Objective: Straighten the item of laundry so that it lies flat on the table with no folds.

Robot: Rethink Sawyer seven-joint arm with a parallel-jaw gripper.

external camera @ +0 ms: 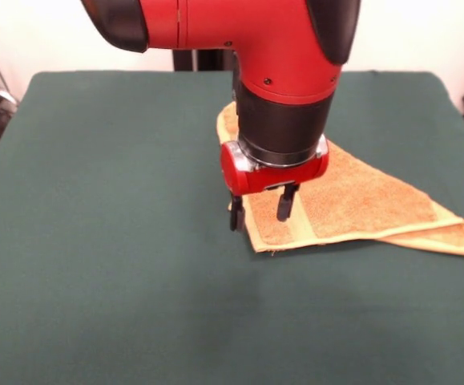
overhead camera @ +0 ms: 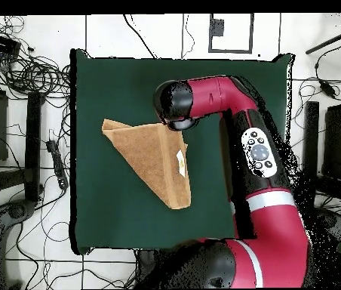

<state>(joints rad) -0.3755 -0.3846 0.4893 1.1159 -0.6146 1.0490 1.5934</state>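
The item of laundry point(external camera: 368, 200) is a golden-orange towel folded over on itself into a rough triangle, lying right of the table's middle. From overhead the towel point(overhead camera: 151, 155) shows a small white tag point(overhead camera: 179, 162) near one edge. My gripper point(external camera: 260, 208) is open and points down at the towel's near left corner. One finger point(external camera: 236, 215) sits at the towel's edge and the other is over the cloth. Nothing is held between them. Overhead, the arm's wrist point(overhead camera: 177, 104) hides the gripper and the towel corner beneath it.
The dark green table point(external camera: 95, 241) spreads wide to the left of and in front of the towel. Overhead, my arm point(overhead camera: 260, 158) covers the table's right side. Cables point(overhead camera: 23, 72) and equipment lie on the floor around the table point(overhead camera: 105, 211).
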